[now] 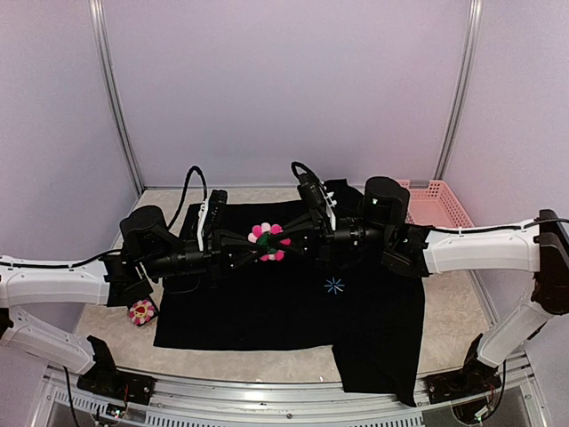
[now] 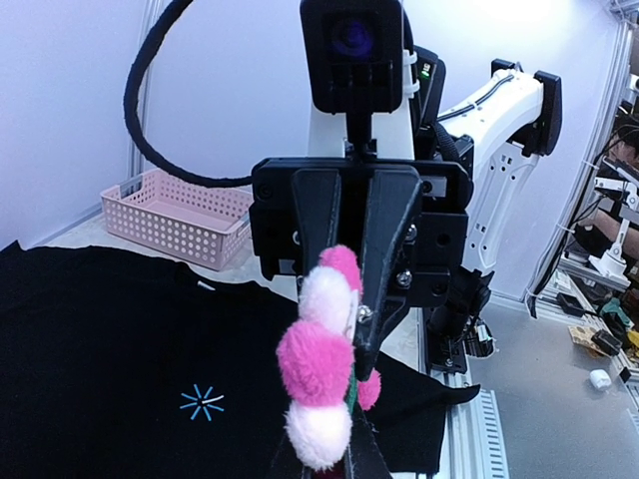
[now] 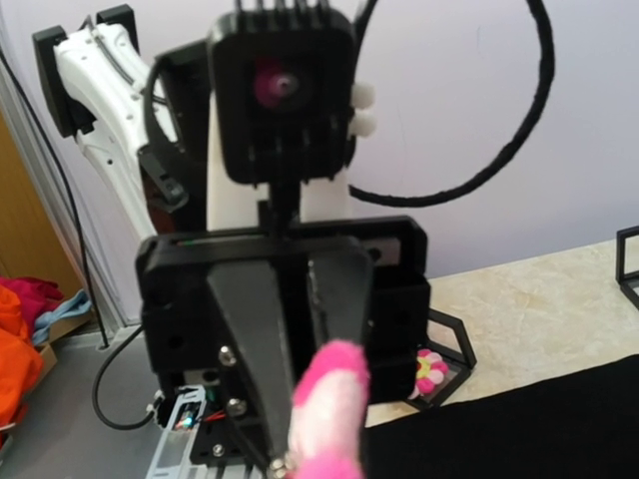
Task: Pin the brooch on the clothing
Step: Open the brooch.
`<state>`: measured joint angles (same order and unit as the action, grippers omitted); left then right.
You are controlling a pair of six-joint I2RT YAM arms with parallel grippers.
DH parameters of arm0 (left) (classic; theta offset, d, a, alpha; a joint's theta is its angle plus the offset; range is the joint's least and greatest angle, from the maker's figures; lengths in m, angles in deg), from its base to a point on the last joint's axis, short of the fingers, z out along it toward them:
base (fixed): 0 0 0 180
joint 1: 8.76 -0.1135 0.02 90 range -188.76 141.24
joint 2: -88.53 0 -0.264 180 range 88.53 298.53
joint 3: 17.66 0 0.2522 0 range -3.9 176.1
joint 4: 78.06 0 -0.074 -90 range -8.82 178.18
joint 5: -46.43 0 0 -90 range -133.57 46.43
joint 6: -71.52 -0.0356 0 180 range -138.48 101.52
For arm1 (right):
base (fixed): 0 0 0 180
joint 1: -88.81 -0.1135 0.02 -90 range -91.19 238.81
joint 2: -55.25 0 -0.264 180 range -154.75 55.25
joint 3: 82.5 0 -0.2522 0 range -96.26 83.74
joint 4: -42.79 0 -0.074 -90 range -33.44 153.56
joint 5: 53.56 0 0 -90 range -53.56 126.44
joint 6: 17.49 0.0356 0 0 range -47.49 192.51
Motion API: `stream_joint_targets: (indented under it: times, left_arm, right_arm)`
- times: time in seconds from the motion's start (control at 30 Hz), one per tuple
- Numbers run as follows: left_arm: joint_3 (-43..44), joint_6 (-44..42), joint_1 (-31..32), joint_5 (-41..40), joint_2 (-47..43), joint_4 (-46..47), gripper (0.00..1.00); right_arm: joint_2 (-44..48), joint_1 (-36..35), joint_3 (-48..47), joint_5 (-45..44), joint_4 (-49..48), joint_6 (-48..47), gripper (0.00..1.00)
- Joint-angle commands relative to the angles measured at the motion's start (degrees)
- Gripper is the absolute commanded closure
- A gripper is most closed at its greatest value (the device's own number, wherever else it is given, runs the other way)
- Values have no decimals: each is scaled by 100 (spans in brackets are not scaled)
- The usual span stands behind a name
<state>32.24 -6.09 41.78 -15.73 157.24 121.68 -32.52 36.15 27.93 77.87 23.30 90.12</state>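
Brooch hangs in the air over the black shirt, which lies spread chest-up on the worktop. Left end effector and right end effector both clamp it from opposite sides. Likely one steadies the flower while the other works the pin.

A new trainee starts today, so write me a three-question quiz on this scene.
1. True or false: the brooch lies flat on the T-shirt.
2. The brooch is held by: A) the left claw alone B) the right claw alone C) both.
3. On which arm's side of the table does the second flower lie?
Key: 1 false, it is held up above the cloth; 2 C; 3 left.
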Motion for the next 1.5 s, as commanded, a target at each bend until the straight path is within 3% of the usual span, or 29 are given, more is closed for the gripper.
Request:
stream_joint_targets:
  times: [0.0, 0.57, 0.77, 0.9, 1.07, 1.47]
  left_arm:
    - [193, -325, 259, 68, -130, 47, 100]
    - [142, -682, 457, -83, -362, -80, 100]
    - [54, -480, 328, -18, -382, 69, 100]
    - [-18, -24, 23, 186, -374, 368, 100]
    - [37, 105, -1, 276, -199, 312, 100]
    - [132, 20, 14, 431, -86, 114, 100]
  right_arm:
    - [-276, -121, -135, -562, 238, -85, 91]
    - [-527, -117, -326, -1576, 1115, -228, 70]
    - [-512, -111, -340, -973, 1211, -415, 61]
    - [-378, -109, -268, 36, 1049, -595, 39]
    - [-113, -95, -88, 498, 849, -663, 26]
    - [606, 83, -104, -121, 1206, -871, 28]
